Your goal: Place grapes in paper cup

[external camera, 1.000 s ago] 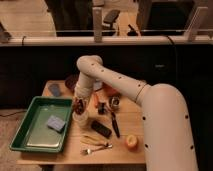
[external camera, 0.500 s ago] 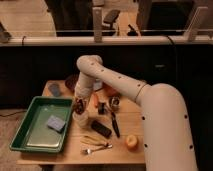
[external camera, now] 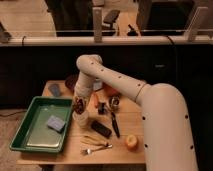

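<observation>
arm (external camera: 125, 87): white, rounded, dark-dotted | tool (external camera: 79, 106): dark, above paper cup (external camera: 81, 120)

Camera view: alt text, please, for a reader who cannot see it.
A white robot arm reaches down, its claw and dark grapes just above a white paper cup on a wooden table. A green tray lies beside the cup.

I see dim, warm overhead light. The gripper (external camera: 79, 106), just above the paper cup (external camera: 81, 119), stands lit; darkness lies behind it.
</observation>
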Controlling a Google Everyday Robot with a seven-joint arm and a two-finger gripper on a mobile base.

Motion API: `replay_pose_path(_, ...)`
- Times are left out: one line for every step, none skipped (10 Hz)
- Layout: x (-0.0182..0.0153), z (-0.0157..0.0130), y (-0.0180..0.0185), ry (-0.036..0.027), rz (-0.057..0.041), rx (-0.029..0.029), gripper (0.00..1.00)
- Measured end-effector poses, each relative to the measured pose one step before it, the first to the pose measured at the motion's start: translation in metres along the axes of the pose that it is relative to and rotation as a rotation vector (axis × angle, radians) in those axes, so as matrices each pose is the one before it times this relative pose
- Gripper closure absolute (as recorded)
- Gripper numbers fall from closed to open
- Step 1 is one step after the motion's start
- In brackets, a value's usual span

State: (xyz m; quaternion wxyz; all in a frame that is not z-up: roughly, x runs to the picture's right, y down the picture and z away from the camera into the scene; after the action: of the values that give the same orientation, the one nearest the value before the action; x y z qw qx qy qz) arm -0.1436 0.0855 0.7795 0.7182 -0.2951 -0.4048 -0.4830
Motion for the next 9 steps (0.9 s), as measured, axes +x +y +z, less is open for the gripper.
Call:
replay_pose_path(-0.00103, -0.00196, -0.00056, 0.00453, -0.00506, -0.00001, 1.0)
replay_pose_path(-0.00141, -0.00226, -0.00144, 0.00325, -0.00774, 0.00047, 1.0)
replay_pose_path(-0.00257, -0.00291, -0.00191, 0.00258, -0.0113, -0.00201, 0.96)
replay_pose_path(-0.00171, -0.00191, -0.00088, 0.00189, -0.00591, -0.00173, 0.9)
replay_pose_path(-0.00224, -0.00193, -0.00085, 0.00221, -0.00688, -0.00276, 0.81)
replay_pose_path(-0.00239, -0.00152, -0.00062, 0.00173, -0.00676, -0.00327, 0.7)
replay_pose_path(-0.00229, -0.00139, -0.00017, 0.00217, -0.00495, -0.00433, 0.59)
replay_pose_path(-0.00181, -0.00123, -0.00017, 0.00232, -0.00396, -0.003, 0.51)
replay_pose_path(-0.0029, -0.00182, -0.00012, 0.00467, -0.00527, -0.00556, 0.39)
